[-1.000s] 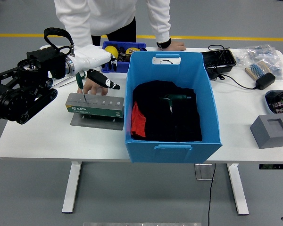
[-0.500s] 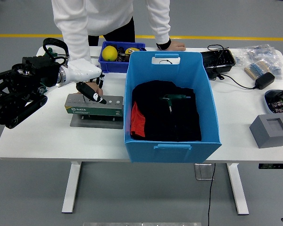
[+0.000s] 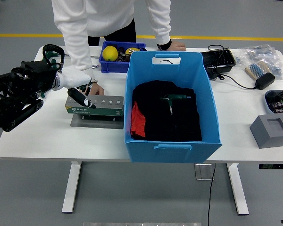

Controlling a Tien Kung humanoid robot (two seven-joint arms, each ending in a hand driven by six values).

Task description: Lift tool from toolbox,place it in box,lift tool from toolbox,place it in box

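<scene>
The grey and green toolbox (image 3: 101, 106) lies on a grey plate left of the big blue box (image 3: 212, 113). My left hand (image 3: 78, 87), white with black tips, hangs over the toolbox's left end and hides any tool standing there. A person's hand (image 3: 96, 89) rests just behind the toolbox, close to mine. Inside the blue box a green-handled T-shaped tool (image 3: 175, 99) lies on black cloth beside a red patch. The person's other hand (image 3: 172, 45) is pressed on the table's far edge.
A small blue bin (image 3: 122, 55) with a yellow ball stands behind the toolbox. At the right are a black tray (image 3: 219, 59), a power adapter (image 3: 265, 81) with its cable, a bag of parts (image 3: 259, 52), a board (image 3: 279, 100) and a grey foam block (image 3: 272, 131).
My left arm has pulled back to the left and lowered, bringing the hand from above the toolbox's middle to its left end. The green tool handle seen earlier is now hidden.
</scene>
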